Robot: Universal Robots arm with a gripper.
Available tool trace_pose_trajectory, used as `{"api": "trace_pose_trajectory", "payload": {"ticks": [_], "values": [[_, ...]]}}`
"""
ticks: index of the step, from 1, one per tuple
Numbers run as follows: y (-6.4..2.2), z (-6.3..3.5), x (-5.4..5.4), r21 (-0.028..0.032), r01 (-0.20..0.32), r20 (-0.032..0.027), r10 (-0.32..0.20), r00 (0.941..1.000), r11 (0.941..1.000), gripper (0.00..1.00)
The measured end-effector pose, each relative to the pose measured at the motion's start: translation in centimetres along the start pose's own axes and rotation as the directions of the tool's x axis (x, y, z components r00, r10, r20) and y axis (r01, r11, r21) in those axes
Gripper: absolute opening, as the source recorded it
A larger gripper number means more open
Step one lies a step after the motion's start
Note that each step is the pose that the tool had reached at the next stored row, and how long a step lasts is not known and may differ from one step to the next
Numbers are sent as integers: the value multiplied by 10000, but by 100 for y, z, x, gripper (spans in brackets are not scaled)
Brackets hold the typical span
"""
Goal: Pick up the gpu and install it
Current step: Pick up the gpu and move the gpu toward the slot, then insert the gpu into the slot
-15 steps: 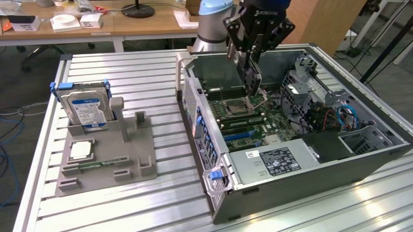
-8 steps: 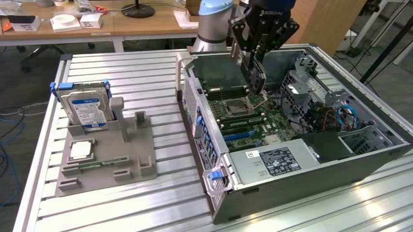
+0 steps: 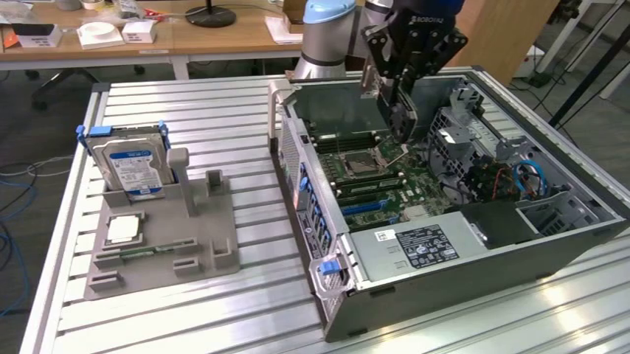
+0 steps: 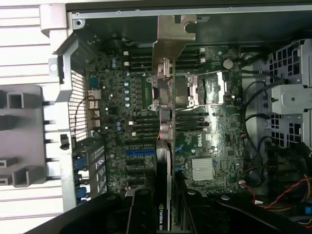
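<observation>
Slatted metal table [image 3: 197, 118] is spread under everything. At the left on it, a grey fixture [image 3: 162, 247] is seen, with the hard drive [image 3: 133, 166] and the processor chip [image 3: 123, 230] resting in it. Just beside it, the open computer case [image 3: 443, 254] is laid with its motherboard [image 3: 379, 184] exposed. The pickup is judged done. The gpu [image 4: 163, 146] is held on edge above the motherboard, apparently not seated in any slot, so installation is judged outstanding. The gripper [image 3: 403, 129] fingers [image 4: 141, 214] are clamped on the card's end away from its silver bracket. Wooden desks [image 3: 226, 37] are seen behind.
</observation>
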State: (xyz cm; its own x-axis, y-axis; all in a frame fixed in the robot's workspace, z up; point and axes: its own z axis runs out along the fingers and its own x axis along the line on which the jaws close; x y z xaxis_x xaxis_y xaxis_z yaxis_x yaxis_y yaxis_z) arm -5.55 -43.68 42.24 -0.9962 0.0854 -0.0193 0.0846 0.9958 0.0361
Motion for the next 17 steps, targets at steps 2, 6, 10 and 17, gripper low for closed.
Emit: {"api": "trace_pose_trajectory", "payload": {"ticks": [2,6,10,17], "values": [[4,1,-46,1,1,0,-1,10000,10000,26],[12,3,-144,1,0,0,0,10000,10000,26],[19,5,-234,1,1,0,-1,10000,10000,26],[20,5,-239,1,-2,0,2,10000,10000,26]]}}
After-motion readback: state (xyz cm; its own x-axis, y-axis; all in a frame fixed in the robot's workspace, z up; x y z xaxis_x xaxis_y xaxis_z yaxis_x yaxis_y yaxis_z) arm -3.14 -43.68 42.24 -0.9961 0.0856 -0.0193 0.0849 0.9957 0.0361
